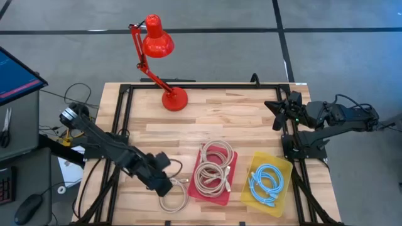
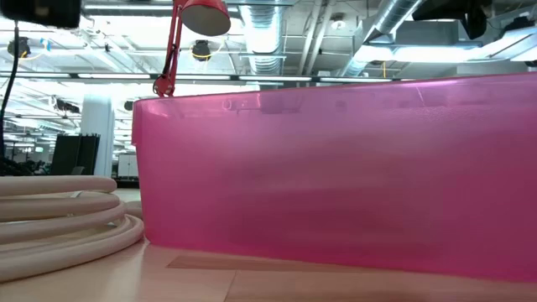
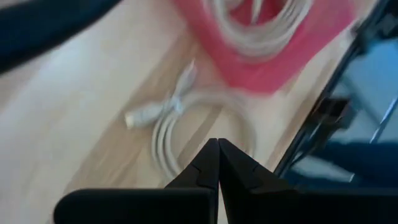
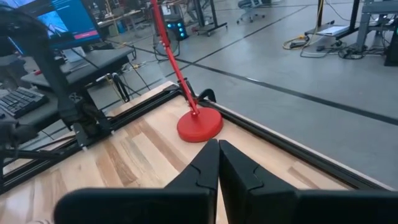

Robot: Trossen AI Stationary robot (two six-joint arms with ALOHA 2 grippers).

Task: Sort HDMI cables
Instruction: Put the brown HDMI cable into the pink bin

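One loose beige coil (image 1: 174, 198) lies flat on the wood near the table's near edge, seen also in the left wrist view (image 3: 180, 118) and the low view (image 2: 59, 222). My left gripper (image 1: 166, 187) (image 3: 217, 144) is shut, with nothing between its fingers, well above that coil. More beige coils (image 1: 213, 168) lie in a pink tray (image 1: 193, 193) (image 2: 336, 176) (image 3: 280, 68). Light blue coils (image 1: 265, 183) lie in a yellow tray (image 1: 284, 168). My right gripper (image 1: 276, 108) (image 4: 218, 144) is shut and waits above the table's far right corner. My left gripper's shut fingertips stand well above the loose beige coil's ring, coming down at a slant from the table's left. They do not touch it. The coil lies flat on the table.
A red desk lamp stands on its base (image 1: 174, 99) (image 4: 199, 126) at the far middle of the table. The two trays sit side by side near the near edge. Bare wood shows between the lamp and the trays. A black frame rims the table.
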